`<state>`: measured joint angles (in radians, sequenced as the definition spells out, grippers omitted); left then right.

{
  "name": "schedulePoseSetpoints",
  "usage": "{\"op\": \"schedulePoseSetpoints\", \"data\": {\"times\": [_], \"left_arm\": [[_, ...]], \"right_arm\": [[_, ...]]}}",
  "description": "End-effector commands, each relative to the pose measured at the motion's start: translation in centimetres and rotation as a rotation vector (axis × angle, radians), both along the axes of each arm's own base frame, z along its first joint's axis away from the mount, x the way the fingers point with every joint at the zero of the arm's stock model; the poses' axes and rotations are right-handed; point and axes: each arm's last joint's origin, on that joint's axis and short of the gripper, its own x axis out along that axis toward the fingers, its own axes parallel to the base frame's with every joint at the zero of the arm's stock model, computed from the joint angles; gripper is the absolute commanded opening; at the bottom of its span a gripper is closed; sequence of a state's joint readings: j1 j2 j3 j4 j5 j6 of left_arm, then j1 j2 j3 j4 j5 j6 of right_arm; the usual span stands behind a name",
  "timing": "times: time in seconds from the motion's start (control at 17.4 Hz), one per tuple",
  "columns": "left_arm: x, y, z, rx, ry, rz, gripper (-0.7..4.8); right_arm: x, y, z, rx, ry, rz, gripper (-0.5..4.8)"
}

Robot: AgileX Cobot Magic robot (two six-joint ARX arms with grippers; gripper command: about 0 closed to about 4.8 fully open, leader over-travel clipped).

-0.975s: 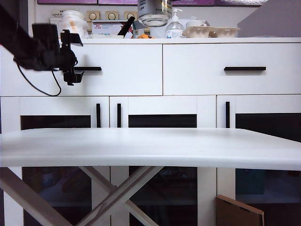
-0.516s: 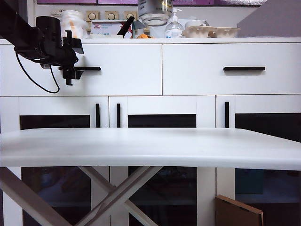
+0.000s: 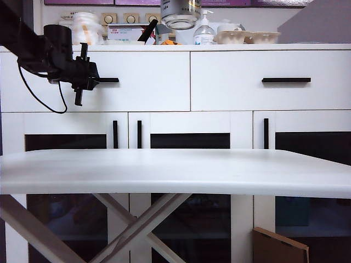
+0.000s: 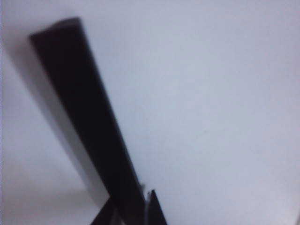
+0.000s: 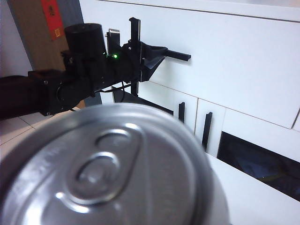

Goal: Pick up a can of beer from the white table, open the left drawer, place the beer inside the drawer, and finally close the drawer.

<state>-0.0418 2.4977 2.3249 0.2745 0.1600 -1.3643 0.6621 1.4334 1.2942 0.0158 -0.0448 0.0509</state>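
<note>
Since the wide flat white left drawer front (image 3: pixel 137 81) is not yet pulled out from the white cabinet, the risks all sit at its slim black horizontal bar handle (image 3: pixel 107 80). The large plain white table (image 3: pixel 175 171) stands below and in front of that handle, its top bare in the exterior view. The left gripper (image 3: pixel 83 82) is at the handle's middle; the left wrist view shows the bar (image 4: pixel 89 126) running between its dark fingertips (image 4: pixel 157 213), closed down on it. Judgement: the bite is near the bar's middle, though a pull may still slip off or rack the drawer. The small silver aluminium can of beer (image 5: pixel 105 168) fills the right wrist view, held up short of the handle; the right gripper's fingers are hidden, jaws apparently about can-wide. A loose hold could drop it.
</note>
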Motion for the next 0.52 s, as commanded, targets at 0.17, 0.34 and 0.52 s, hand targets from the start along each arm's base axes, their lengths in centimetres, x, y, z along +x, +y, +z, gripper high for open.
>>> {"op": "schedulePoseSetpoints", "data": {"times": [0.17, 0.34, 0.52], "left_arm": [[-1.4, -0.2, 1.6, 0.063, -0.395, -0.04, -0.06], [-2.0, -0.1, 0.2, 0.03, -0.451, -0.06, -0.06], [-2.7, -0.1, -0.5, 0.035, -0.488, -0.074, -0.06]], "right_arm": [[-0.3, -0.2, 1.5, 0.051, -0.072, 0.0, 0.4], [-0.2, -0.3, 1.5, 0.051, -0.073, -0.009, 0.4], [-0.2, -0.4, 1.6, 0.052, -0.074, -0.013, 0.4]]}}
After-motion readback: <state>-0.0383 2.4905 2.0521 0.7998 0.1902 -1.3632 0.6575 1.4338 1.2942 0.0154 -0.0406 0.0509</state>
